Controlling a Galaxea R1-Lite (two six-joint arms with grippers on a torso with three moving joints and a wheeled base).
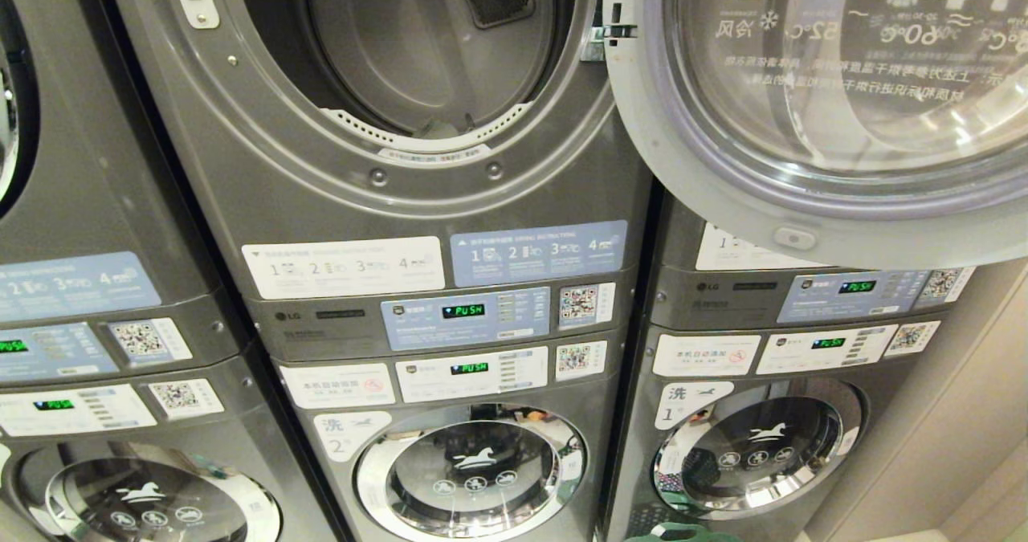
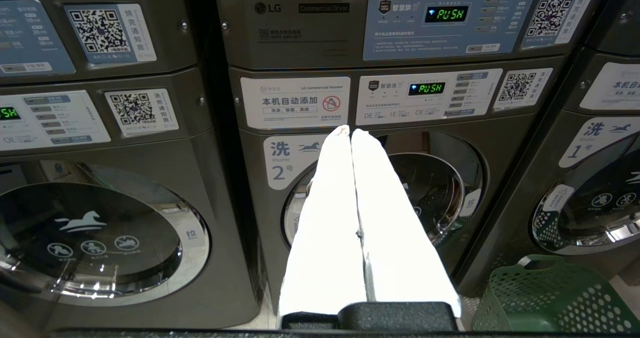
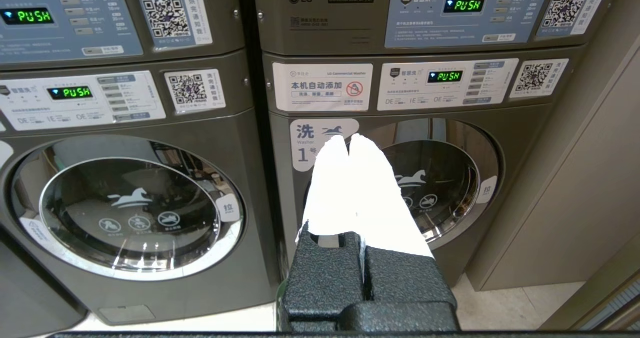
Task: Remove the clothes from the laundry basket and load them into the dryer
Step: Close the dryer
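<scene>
The dryer [image 1: 401, 60] fills the head view from ten to twelve o'clock, its door [image 1: 819, 100] swung wide toward two o'clock and the drum looking almost bare. The laundry basket [image 2: 555, 298], green and perforated, stands on the floor at five o'clock in the left wrist view, just before the washer marked 1; no clothes can be seen in it from here. Both arms hang low, facing the washers: the left gripper [image 2: 350, 132] is clenched on nothing, and the right gripper [image 3: 346, 140] likewise. To begin well, I judge the nearer arm should release its fingers before descending into the basket and pinch fabric, not mesh.
</scene>
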